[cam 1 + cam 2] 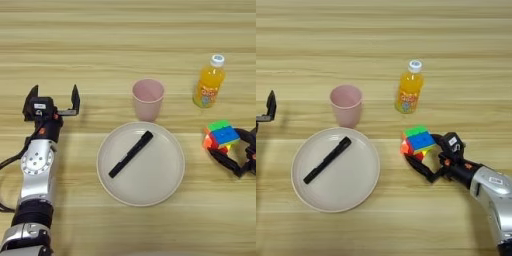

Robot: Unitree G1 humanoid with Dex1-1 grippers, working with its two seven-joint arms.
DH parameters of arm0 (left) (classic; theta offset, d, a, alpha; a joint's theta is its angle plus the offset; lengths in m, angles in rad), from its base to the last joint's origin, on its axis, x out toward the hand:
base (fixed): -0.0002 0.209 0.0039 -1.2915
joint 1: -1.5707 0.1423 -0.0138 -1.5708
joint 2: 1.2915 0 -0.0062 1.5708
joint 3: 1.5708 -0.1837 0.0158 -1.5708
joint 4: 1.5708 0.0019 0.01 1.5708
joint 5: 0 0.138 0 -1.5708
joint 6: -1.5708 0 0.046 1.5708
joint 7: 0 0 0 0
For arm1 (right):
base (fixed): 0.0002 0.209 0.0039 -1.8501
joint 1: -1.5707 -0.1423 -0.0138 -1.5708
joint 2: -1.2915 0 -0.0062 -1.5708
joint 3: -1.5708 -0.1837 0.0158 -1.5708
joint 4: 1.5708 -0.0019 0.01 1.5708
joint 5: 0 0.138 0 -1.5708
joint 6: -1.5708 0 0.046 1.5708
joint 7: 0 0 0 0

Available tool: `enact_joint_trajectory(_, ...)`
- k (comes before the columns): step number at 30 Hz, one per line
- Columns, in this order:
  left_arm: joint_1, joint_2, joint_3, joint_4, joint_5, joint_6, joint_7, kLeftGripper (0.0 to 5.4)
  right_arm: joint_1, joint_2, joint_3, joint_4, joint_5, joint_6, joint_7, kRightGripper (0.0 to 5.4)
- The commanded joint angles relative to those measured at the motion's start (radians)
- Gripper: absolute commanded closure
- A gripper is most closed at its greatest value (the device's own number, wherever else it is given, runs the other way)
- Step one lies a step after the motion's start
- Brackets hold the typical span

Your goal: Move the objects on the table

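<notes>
Two objects unmoved | your right gripper (428,160) straddles the puzzle cube (418,141), fingers spread, not clamped | bottle (408,94) untouched | left gripper (54,96) idle, released.

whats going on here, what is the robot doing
The right gripper has its jaws open around the puzzle cube on the table, one finger in front, one behind. The left gripper sits idle, open, at the left. An orange bottle, a pink cup and a plate holding a black pen stand untouched.
</notes>
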Motion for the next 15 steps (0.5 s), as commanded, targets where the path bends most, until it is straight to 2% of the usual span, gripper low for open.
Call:
enact_joint_trajectory(1,-0.013,0.011,-0.002,0.011,0.01,-0.009,-0.003,0.04,-0.011,0.005,-0.012,-0.006,0.014,0.015,0.003,0.0)
enact_joint_trajectory(6,-0.014,0.011,-0.002,0.012,0.01,-0.011,-0.004,0.04,-0.011,0.002,-0.01,-0.004,0.013,0.013,-0.001,0.0)
enact_joint_trajectory(15,-0.013,0.01,-0.002,0.012,0.011,-0.013,-0.003,0.0,-0.016,0.004,-0.01,0.013,0.005,0.008,-0.015,1.01)
